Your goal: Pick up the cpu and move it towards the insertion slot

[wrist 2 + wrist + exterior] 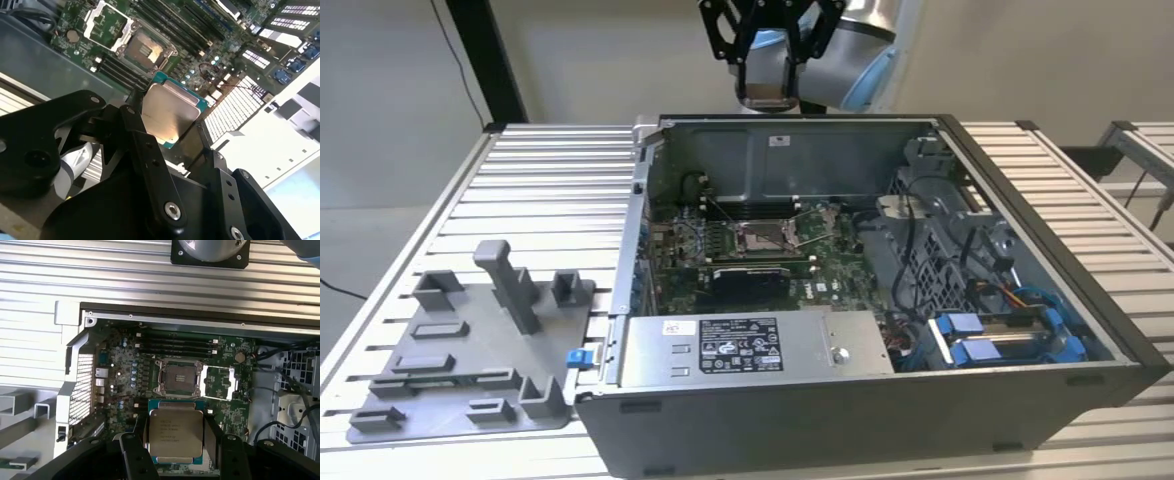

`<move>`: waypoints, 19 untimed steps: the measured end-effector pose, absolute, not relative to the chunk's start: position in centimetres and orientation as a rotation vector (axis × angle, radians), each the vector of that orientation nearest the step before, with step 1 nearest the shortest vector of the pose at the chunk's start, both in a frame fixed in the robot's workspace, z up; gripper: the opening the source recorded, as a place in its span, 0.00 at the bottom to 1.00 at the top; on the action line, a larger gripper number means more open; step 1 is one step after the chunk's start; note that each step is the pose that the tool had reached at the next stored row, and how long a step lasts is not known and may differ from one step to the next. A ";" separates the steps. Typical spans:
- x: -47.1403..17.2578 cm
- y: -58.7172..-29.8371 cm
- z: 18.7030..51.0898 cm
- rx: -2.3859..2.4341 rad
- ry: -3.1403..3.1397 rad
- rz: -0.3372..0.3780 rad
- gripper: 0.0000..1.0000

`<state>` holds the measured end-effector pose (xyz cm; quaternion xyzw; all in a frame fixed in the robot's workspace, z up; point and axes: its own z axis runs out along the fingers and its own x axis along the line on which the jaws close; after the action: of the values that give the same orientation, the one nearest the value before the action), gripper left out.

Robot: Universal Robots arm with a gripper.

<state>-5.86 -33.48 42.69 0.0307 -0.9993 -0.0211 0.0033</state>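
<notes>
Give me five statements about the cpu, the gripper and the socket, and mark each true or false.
1. The gripper is shut on the cpu. True.
2. The cpu already sits in the insertion slot. False: it is held above the board, apart from the slot.
3. The slot's metal frame stands open, its centre uncovered. True in both wrist views.
4. The gripper hangs over the grey fixture tray. False: in the exterior view the arm is above the computer case, and the tray lies to the exterior view's left of the case.
5. The cpu shows its silvery metal top to both wrist cameras. True.
</notes>
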 end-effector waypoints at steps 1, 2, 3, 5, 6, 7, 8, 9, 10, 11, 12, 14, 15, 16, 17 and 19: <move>-5.7 -33.4 42.7 0.096 -3.133 -0.066 0.00; -5.6 -33.2 42.7 0.097 -3.133 -0.066 0.00; -5.5 -33.0 42.7 0.096 -3.133 -0.066 0.00; -5.5 -32.5 42.6 0.097 -3.133 -0.066 0.00; -5.5 -32.3 42.6 0.097 -3.133 -0.066 0.00; -5.5 -32.1 42.6 0.097 -3.133 -0.066 0.00; -5.5 -32.0 42.6 0.097 -3.133 -0.066 0.00; -5.5 -31.9 42.6 0.097 -3.133 -0.066 0.00; -5.5 -31.9 42.6 0.097 -3.133 -0.066 0.00; -5.5 -31.9 42.6 0.097 -3.133 -0.066 0.00; -5.5 -31.9 42.6 0.097 -3.133 -0.066 0.00; -5.5 -31.9 42.6 0.097 -3.133 -0.066 0.00; -5.5 -31.9 42.6 0.097 -3.133 -0.066 0.00; -5.5 -31.9 42.6 0.097 -3.133 -0.066 0.00; -5.5 -31.9 42.5 0.097 -3.133 -0.067 0.00; -5.5 -31.9 42.5 0.096 -3.133 -0.066 0.00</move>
<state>-5.47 -31.87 42.45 0.0308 -0.9993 -0.0211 0.0032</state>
